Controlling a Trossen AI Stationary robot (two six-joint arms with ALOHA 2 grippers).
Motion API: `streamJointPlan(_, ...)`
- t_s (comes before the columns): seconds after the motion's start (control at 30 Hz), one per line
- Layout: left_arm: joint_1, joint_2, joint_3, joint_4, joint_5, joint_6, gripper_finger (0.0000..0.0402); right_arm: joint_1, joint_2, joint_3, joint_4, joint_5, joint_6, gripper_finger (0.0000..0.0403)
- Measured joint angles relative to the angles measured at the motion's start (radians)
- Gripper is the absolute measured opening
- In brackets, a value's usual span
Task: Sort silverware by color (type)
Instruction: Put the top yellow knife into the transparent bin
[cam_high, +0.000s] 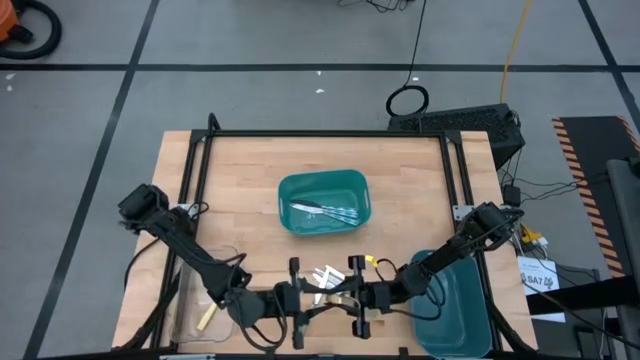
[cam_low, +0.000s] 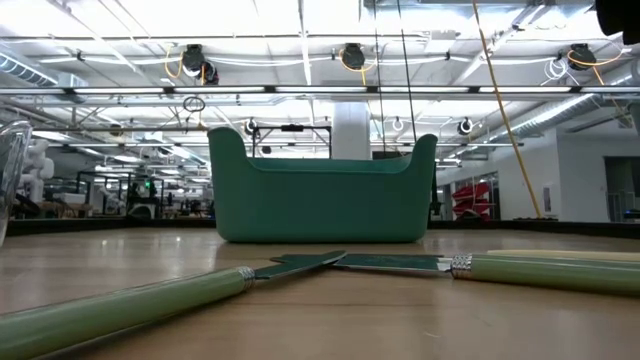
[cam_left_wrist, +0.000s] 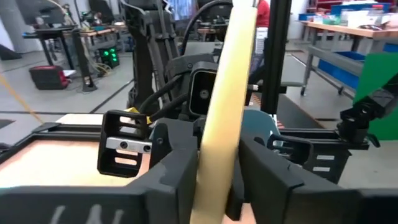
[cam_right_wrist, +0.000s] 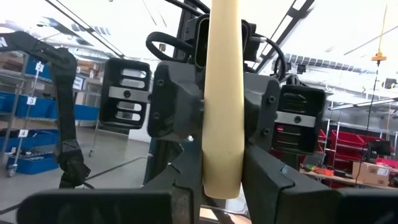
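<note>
At the bottom centre of the high view, the left gripper (cam_high: 300, 300) and right gripper (cam_high: 352, 297) meet nose to nose, both clamped on one pale yellow-handled piece (cam_left_wrist: 221, 112). Other silverware lies in the green bin (cam_high: 290, 190) mid-table. A label at lower right reads "BA7" (cam_high: 540, 281). Bare tabletop (cam_high: 240, 170) stays open at upper left.

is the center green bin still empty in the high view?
No, the green bin at the table's middle already holds silver cutlery lying across its floor.

Teal bin (cam_high: 322, 187), pale yellow handle (cam_right_wrist: 222, 93), light green handles (cam_low: 120, 308), dark tools, light wooden table (cam_high: 240, 170)
</note>
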Motion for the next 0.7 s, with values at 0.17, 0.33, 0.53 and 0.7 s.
streamJointPlan(0.17,0.009,-0.002,0.000,-0.020,0.030,0.007,0.0091,0.000,0.000,0.000,0.000,0.003,0.009,0.0073)
streamJointPlan(0.33,0.009,-0.002,0.000,-0.037,0.034,0.001,0.0084,0.000,0.000,0.000,-0.001,0.014,0.013,0.0077)
streamJointPlan(0.53,-0.008,-0.050,0.000,-0.142,0.008,-0.044,0.0084,0.004,-0.039,0.002,-0.087,0.181,0.080,0.0180)
streamJointPlan(0.7,-0.034,-0.147,0.000,-0.392,0.003,-0.215,0.0084,0.008,-0.139,0.001,-0.368,0.235,0.181,0.0245)
